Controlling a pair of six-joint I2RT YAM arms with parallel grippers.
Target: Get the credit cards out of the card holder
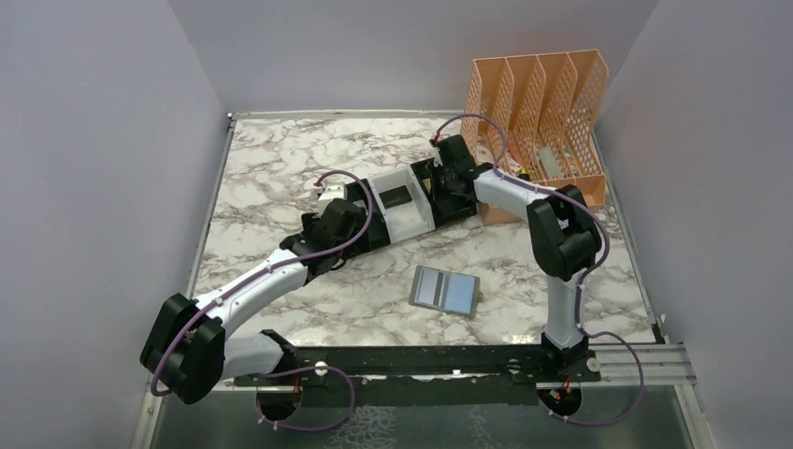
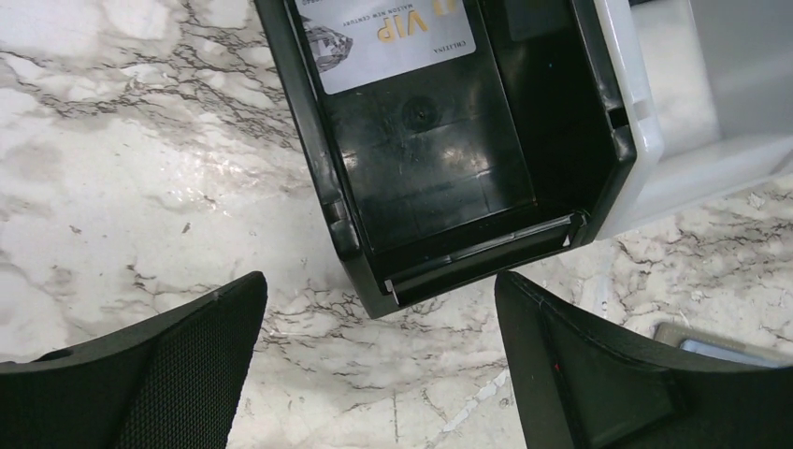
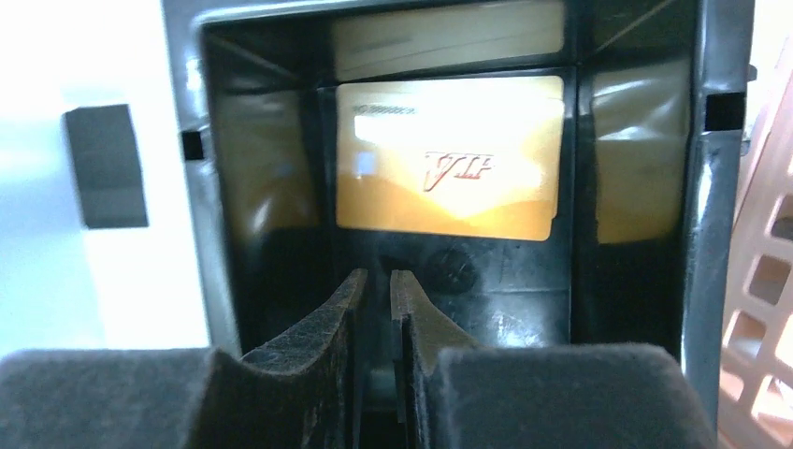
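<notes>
The left fingers [image 2: 187, 365] stand wide, holding nothing, and hover just off the near end of the tray [image 1: 417, 223], over its left black compartment. A pale card [image 2: 388, 37] with gold lettering lies flat on that compartment's floor, at its far end. The white middle section of the tray sits between the two arms on the marbled bench [image 1: 281, 159]. Nearer the arm bases, apart from the tray, the card holder [image 1: 444, 289] lies spread open with its two blue-grey panels facing up. From above no card edge shows on either panel, though the view is too small to rule out one tucked inside. At the tray's right end the right fingers [image 3: 318, 327] are narrow, almost together, with only a thin slit and nothing between them. They point into the right black compartment, where a gold card [image 3: 449, 159] lies flat on the floor just beyond their tips. A peach file rack [image 1: 538, 94] stands to the right, behind that arm. Judging by this, the step in hand is the putting away, with the visible cards out of the holder and laid in the tray. The next move calls for lifting both arms clear of the tray walls without dragging a card, then checking the holder's pockets for any card left.
</notes>
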